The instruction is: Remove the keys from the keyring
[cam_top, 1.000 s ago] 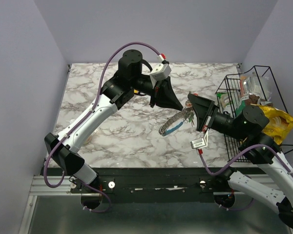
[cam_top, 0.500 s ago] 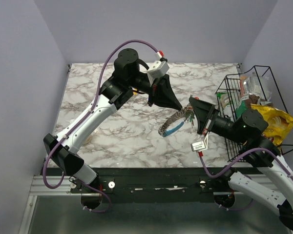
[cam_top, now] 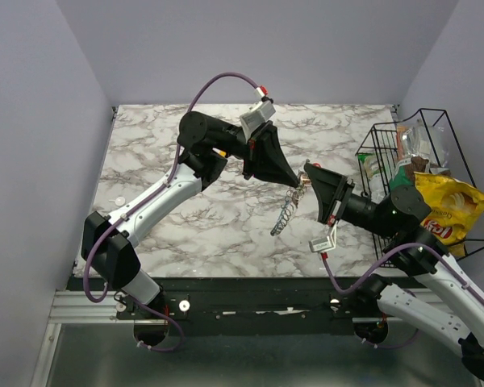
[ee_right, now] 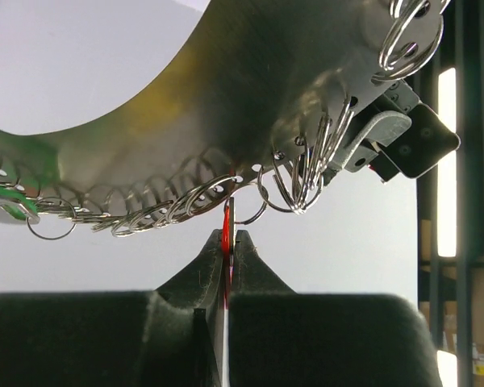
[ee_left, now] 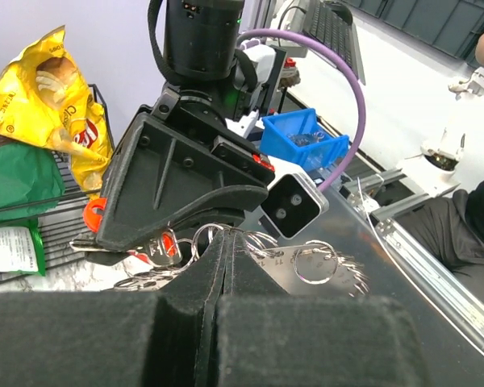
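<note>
The keyring [cam_top: 284, 214] hangs above the marble table between my two grippers, edge-on in the top view. In the right wrist view it is a curved grey metal band [ee_right: 185, 105] with many small wire rings along its edge. My left gripper [cam_top: 294, 182] is shut on the ring's top; in its own view the fingers [ee_left: 224, 235] are closed among the wire rings [ee_left: 323, 262]. My right gripper [cam_top: 306, 184] touches it from the right and is shut [ee_right: 228, 235] on a red-headed key [ee_right: 226, 222], seen edge-on and hooked to a wire ring. The red key also shows in the left wrist view [ee_left: 168, 246].
A black wire basket [cam_top: 379, 126] stands at the table's right edge, holding snack bags, with a yellow chips bag [cam_top: 448, 205] on top. A small white disc [cam_top: 119, 199] lies near the table's left edge.
The right gripper has moved slightly closer to the left one. The keyring, which stretched flat to the lower left, now hangs straight down, edge-on. The left arm's elbow has dropped.
</note>
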